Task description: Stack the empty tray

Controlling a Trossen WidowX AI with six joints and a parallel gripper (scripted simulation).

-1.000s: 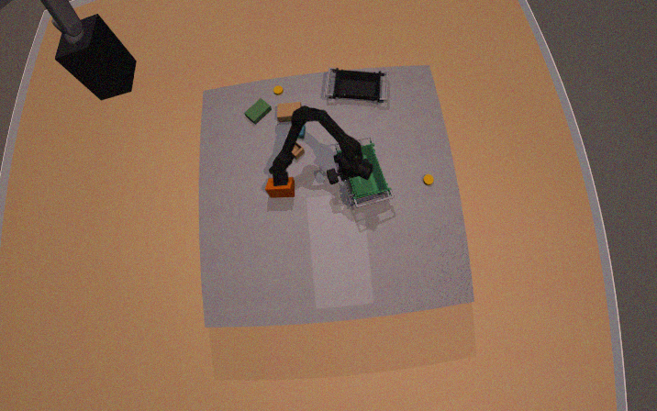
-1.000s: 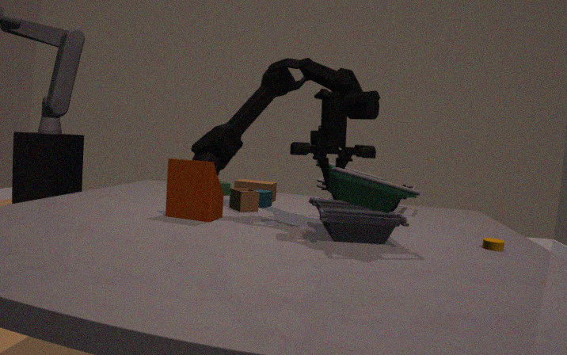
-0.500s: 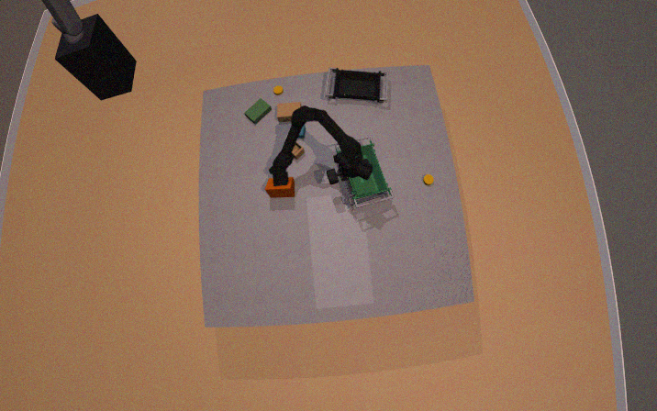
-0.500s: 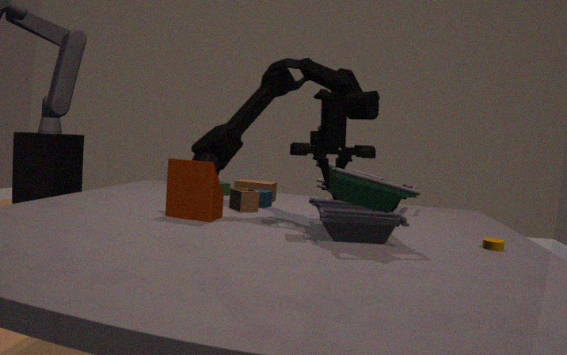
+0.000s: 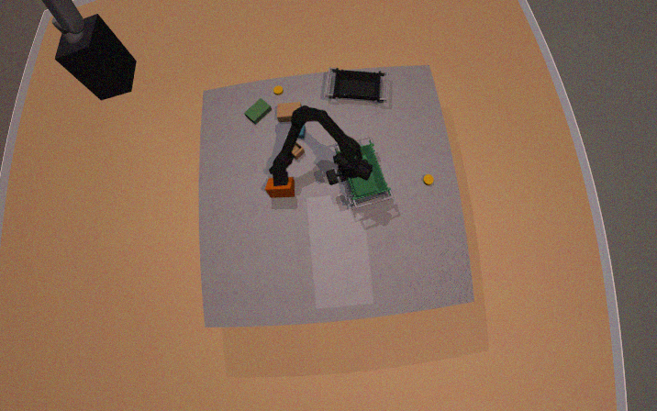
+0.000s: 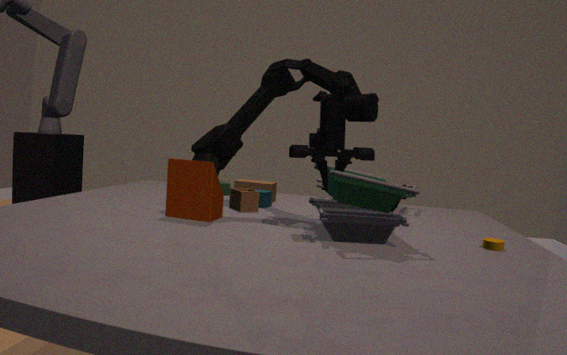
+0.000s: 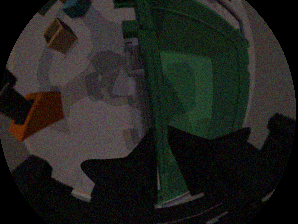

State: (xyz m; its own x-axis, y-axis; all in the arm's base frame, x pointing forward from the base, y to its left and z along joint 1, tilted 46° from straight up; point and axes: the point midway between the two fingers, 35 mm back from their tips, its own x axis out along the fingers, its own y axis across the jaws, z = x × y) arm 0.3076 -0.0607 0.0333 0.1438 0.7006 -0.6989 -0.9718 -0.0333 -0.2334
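My gripper (image 6: 332, 175) (image 7: 158, 128) is shut on one long side wall of the green tray (image 5: 372, 186) (image 6: 361, 193) (image 7: 231, 92). The green tray is empty and hangs tilted, its held side higher and its far side lower. Directly under it, the grey tray (image 6: 357, 232) stands on the table. Grey bars (image 6: 355, 209) show along the grey tray's top, but the green tray hides its inside, so its load and the exact lie of both bars cannot be told. Whether the green tray's low side touches the bars cannot be told.
A black tray (image 5: 357, 84) with wires out at its ends stands at the back. An orange block (image 5: 280, 189) (image 6: 190, 190) is by the arm's base. Small blocks (image 5: 257, 110) (image 6: 244, 200) (image 7: 60, 36) lie behind. A yellow disc (image 5: 428, 180) (image 6: 493, 244) lies right.
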